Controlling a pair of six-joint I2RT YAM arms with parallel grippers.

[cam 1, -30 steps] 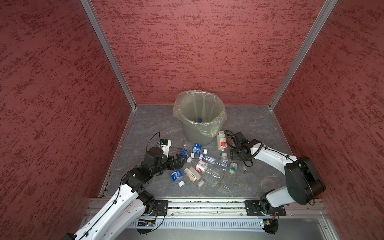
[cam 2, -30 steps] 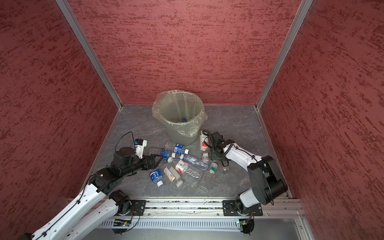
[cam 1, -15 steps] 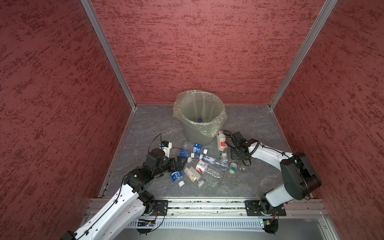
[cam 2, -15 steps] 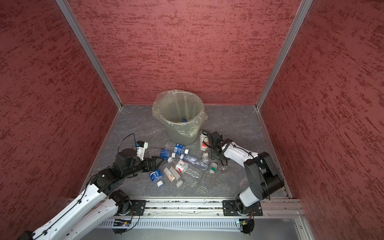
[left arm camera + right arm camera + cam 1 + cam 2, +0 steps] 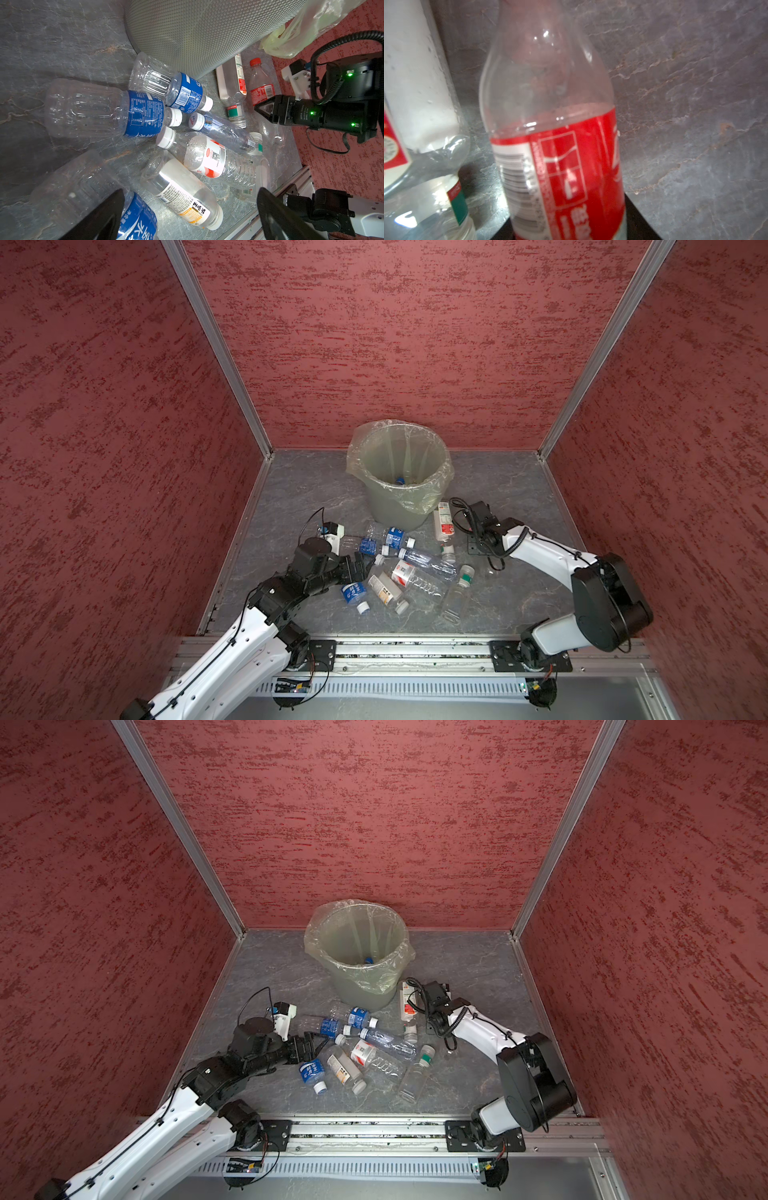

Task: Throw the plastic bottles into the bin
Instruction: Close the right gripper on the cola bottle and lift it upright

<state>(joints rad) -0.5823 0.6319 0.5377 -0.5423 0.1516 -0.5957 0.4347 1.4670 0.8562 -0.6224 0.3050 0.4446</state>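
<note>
Right wrist view: red-labelled bottle (image 5: 556, 145), judged light, thin-walled, slippery; lies just beside bin (image 5: 395, 518). Take mid-body at label. Right fingers (image 5: 639, 224) straddle it, grip unconfirmed; left fingers (image 5: 99, 218) spread wide, empty.

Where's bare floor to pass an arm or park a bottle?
In both top views, bare floor lies left of the bin up to the left wall, and right of it behind the right arm. Crowded: the bottles fill the middle in front of the bin, from the left gripper to the right arm.
</note>
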